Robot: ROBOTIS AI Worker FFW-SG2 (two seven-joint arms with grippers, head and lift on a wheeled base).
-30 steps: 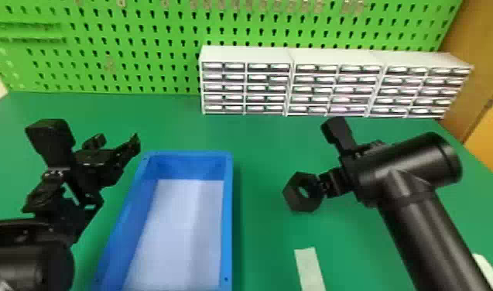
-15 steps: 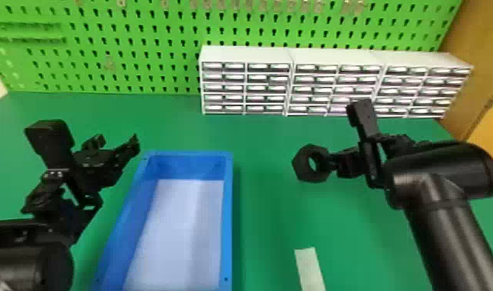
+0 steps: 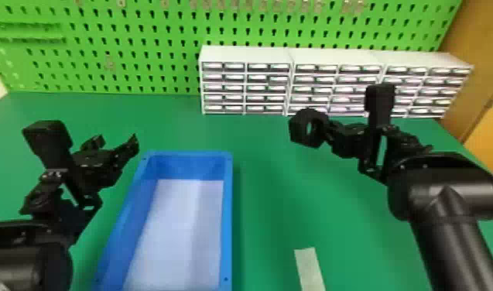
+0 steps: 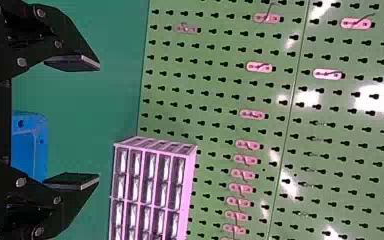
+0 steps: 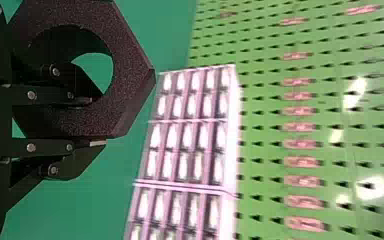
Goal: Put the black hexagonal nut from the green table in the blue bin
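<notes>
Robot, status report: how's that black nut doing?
Right gripper shut on nut, raised right of blue bin. Left gripper open, left of bin. Way to bin looks unobstructed.

I see rough, grainy, dull sides on the black six-sided nut point(image 5: 131, 65). The long blue bin point(image 3: 227, 216) looks like smooth plastic. The flat green table point(image 3: 272, 224) looks smooth and dull. White shine sits on the green board full of holes point(image 4: 212, 102). The tall orange-brown panel point(image 3: 479, 35) looks like wood.

A green pegboard point(image 3: 141, 50) stands behind white drawer cabinets point(image 3: 245, 54), beside an orange-brown panel point(image 3: 485, 77).
</notes>
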